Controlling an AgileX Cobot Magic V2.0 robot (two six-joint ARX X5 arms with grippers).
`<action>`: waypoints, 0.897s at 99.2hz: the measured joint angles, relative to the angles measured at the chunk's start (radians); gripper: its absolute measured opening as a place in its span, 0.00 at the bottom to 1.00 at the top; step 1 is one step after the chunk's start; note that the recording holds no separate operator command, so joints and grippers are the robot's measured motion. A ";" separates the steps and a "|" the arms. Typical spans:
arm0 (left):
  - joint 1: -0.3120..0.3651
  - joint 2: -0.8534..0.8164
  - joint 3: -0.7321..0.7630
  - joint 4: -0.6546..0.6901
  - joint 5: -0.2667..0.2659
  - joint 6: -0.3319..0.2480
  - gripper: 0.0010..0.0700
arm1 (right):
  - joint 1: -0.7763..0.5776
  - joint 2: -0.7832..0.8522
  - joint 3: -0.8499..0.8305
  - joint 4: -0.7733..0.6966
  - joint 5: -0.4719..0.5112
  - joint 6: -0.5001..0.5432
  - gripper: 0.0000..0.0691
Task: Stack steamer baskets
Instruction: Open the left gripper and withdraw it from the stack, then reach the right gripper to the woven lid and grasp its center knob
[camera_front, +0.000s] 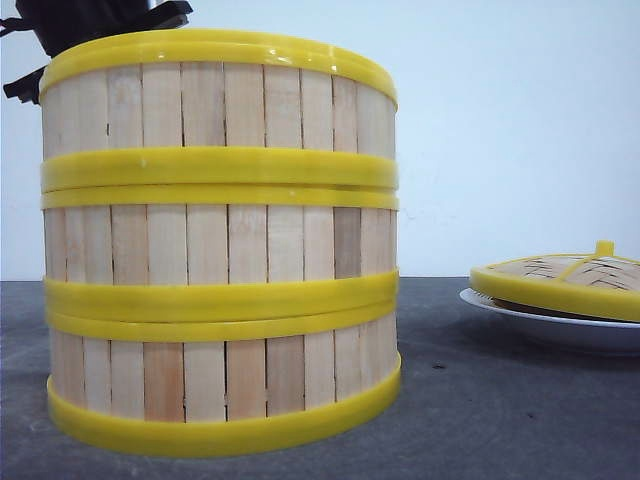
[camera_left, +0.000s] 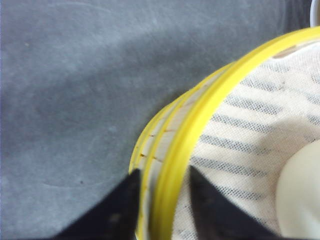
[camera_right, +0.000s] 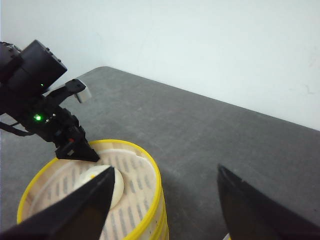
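Observation:
Three steamer baskets stand stacked left of centre on the dark table: top (camera_front: 220, 110), middle (camera_front: 220, 240), bottom (camera_front: 220, 380). The top basket (camera_right: 150, 170) holds a striped cloth liner (camera_left: 250, 125) and a white bun (camera_left: 300, 195). My left gripper (camera_left: 162, 175) straddles the top basket's yellow rim (camera_left: 200, 115) at its far left side, one finger outside the wall and one inside. Small gaps show on both sides, so it is open. Its black body (camera_front: 90, 20) shows behind the stack. My right gripper (camera_right: 166, 168) hangs wide open above and to the right of the stack, holding nothing.
A woven yellow-rimmed lid (camera_front: 560, 275) lies on a white plate (camera_front: 560, 325) at the right edge of the table. A white wall stands behind. Bare grey tabletop (camera_front: 470, 400) lies between the stack and the plate.

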 joint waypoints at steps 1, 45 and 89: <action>0.000 0.000 0.000 0.000 0.000 0.000 0.30 | 0.000 0.000 0.000 0.000 0.000 0.000 0.60; 0.000 -0.122 -0.002 0.109 0.000 -0.003 0.33 | 0.000 0.003 0.000 -0.049 0.055 0.001 0.80; 0.000 -0.572 -0.002 0.212 -0.002 -0.003 0.33 | -0.085 0.138 0.001 -0.175 0.155 0.003 0.80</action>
